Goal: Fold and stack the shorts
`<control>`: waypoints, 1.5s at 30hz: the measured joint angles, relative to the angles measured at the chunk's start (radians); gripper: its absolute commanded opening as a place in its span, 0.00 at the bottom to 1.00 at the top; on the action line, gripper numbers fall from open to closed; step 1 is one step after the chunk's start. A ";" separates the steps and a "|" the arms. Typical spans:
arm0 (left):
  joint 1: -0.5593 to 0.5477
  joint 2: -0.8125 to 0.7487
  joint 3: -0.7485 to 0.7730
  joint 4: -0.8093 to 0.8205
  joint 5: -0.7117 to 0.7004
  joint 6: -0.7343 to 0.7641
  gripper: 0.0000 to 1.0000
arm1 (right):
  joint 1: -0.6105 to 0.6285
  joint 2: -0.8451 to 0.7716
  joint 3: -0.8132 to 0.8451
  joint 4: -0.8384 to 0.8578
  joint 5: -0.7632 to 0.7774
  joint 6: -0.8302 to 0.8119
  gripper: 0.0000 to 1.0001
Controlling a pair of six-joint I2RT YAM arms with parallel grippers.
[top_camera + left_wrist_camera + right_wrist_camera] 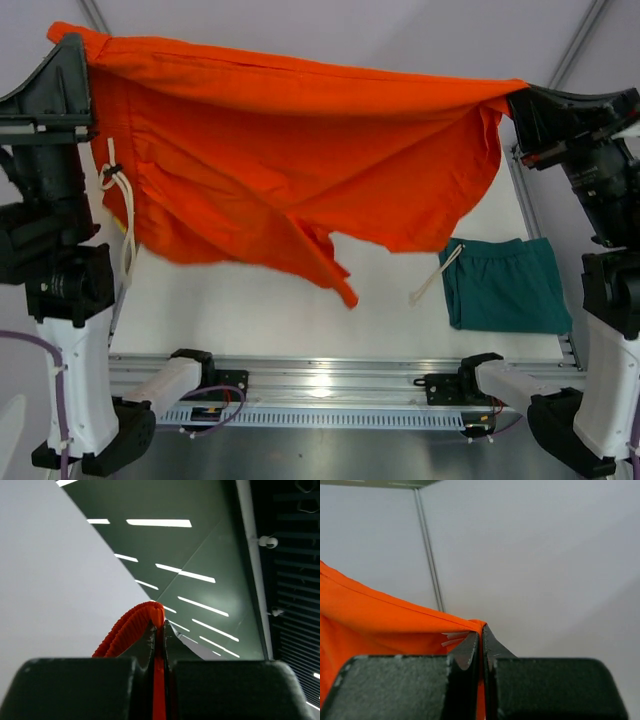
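Observation:
The orange-red shorts (280, 160) hang spread wide in the air above the table, held up by both grippers. My left gripper (68, 48) is shut on their elastic waist corner (135, 625) at the upper left; a pale drawstring (122, 205) dangles below it. My right gripper (522, 100) is shut on the opposite corner (395, 615) at the upper right. The dark teal shorts (505, 285) lie folded on the table at the right, with a pale drawstring (435, 280) trailing left. The lime green and yellow shorts are out of view.
The white table (250, 310) lies beneath the hanging cloth. A metal rail (320, 385) with both arm bases runs along the near edge. Frame poles (575, 45) stand at the back corners.

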 measured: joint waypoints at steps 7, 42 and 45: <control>0.000 0.167 -0.032 -0.037 -0.022 0.000 0.00 | -0.052 0.161 -0.021 -0.061 0.016 0.029 0.00; 0.000 -0.315 -0.194 -0.193 -0.016 0.052 0.00 | -0.147 -0.171 -0.154 -0.126 -0.279 0.202 0.00; 0.000 -0.329 -0.187 -0.219 -0.019 0.055 0.00 | -0.147 -0.179 -0.117 -0.164 -0.290 0.209 0.00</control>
